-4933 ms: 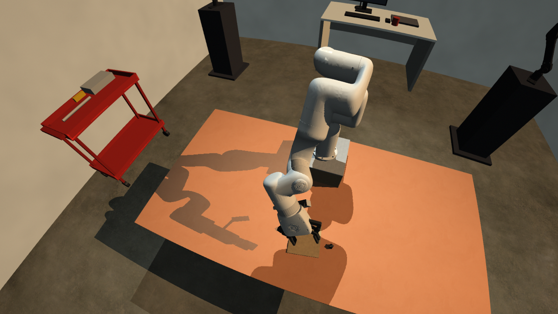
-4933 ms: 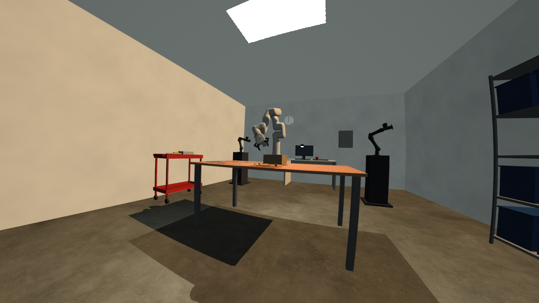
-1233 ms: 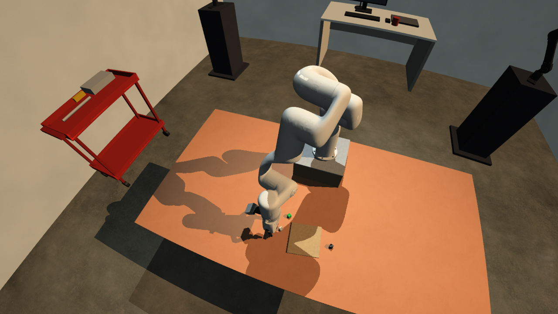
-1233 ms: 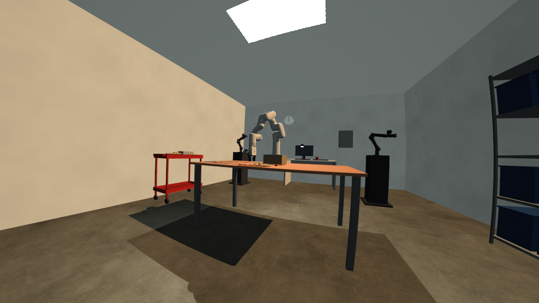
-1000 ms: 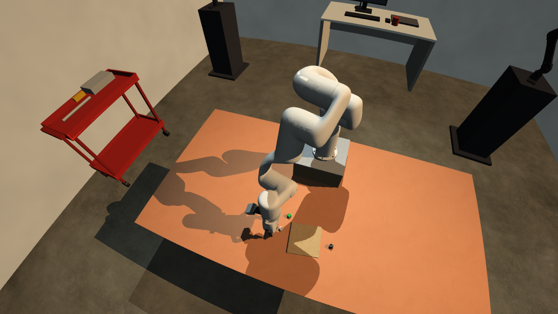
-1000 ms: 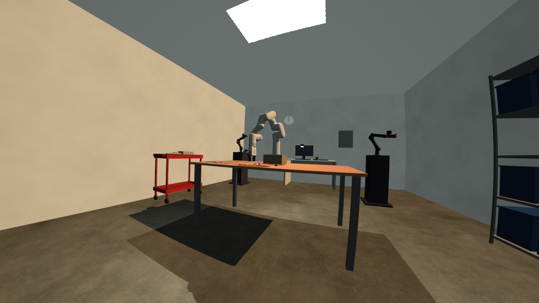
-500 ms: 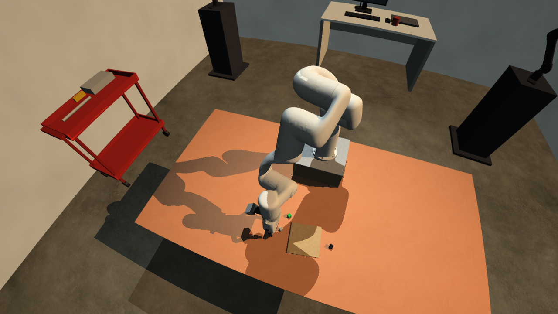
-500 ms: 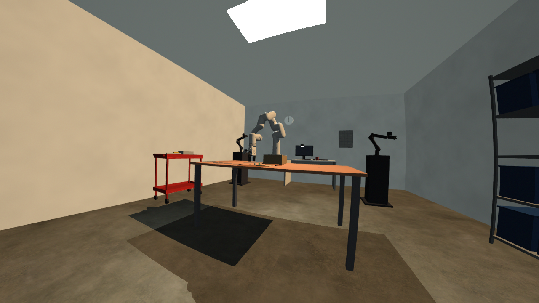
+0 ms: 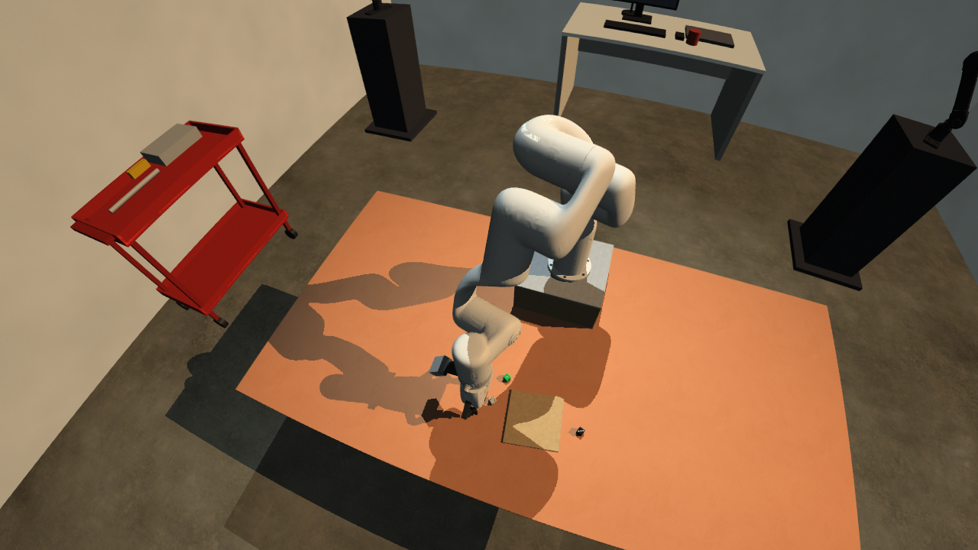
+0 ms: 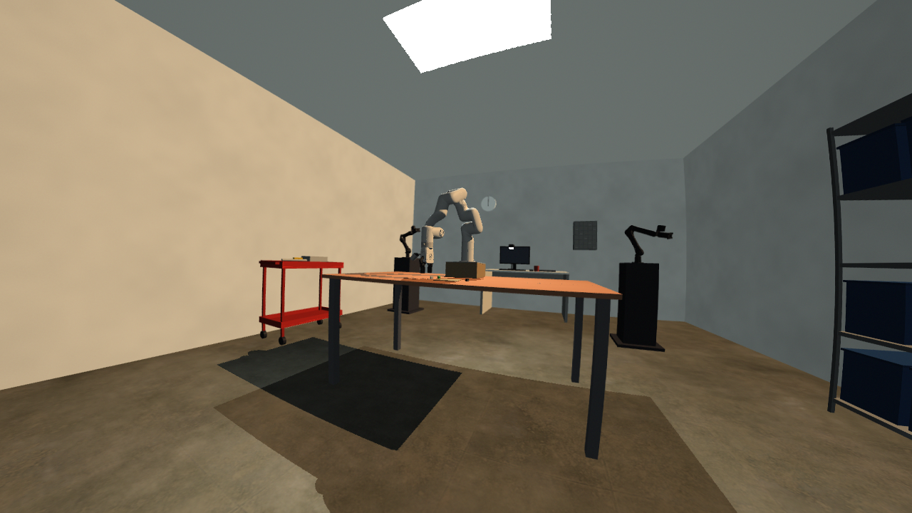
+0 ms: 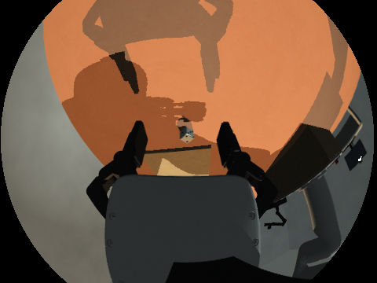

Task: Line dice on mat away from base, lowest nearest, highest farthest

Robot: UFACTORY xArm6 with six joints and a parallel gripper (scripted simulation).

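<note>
green die (image 9: pixel 506 377), white die (image 9: pixel 490 400), black die (image 9: pixel 580 431), all off tan mat (image 9: pixel 533 420)

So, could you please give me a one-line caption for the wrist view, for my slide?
Open gripper low over the orange table, a small white die between its fingers, the tan mat just behind.

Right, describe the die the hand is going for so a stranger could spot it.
On the orange table, find the tan mat in front of the arm's grey base. Just off the mat's far-left corner, under the open hand, sits a pale die. The others are green and black.
</note>
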